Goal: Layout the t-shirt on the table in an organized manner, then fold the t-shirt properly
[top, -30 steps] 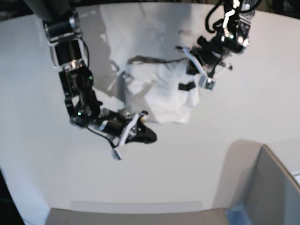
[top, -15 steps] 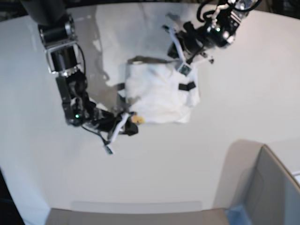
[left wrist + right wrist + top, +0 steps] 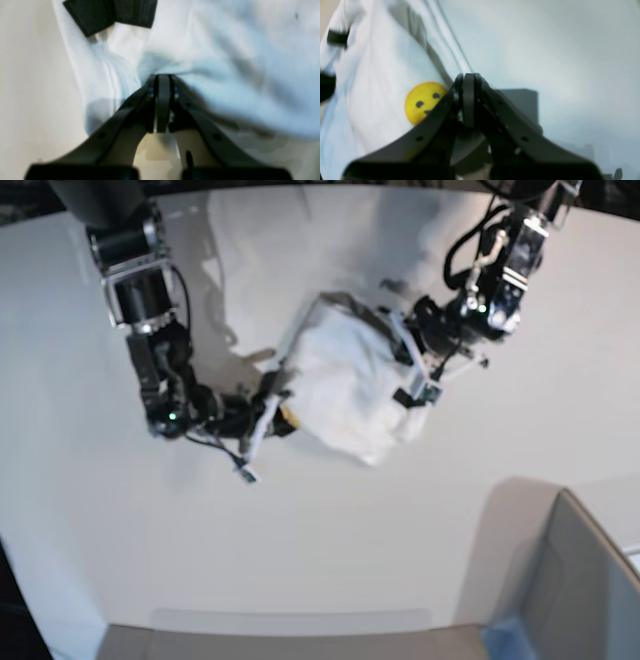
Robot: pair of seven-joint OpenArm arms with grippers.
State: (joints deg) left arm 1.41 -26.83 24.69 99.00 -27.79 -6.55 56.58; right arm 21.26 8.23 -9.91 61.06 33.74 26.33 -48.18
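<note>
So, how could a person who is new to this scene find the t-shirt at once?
Look at the large white table. Between the two black arms lies the t-shirt, bunched up. Only it is soft white cloth, with a yellow smiley face and small black tags.

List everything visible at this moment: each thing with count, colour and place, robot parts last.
t-shirt: one, white with a yellow smiley face print and black patches, bunched mid-table between the two arms.
table: one, plain white, under everything.
grey box: one, grey, corner at the base view's lower right.
right gripper: one, black, jaws shut at the shirt's edge beside the smiley.
left gripper: one, black, jaws shut against the shirt's cloth near the black patches.
</note>
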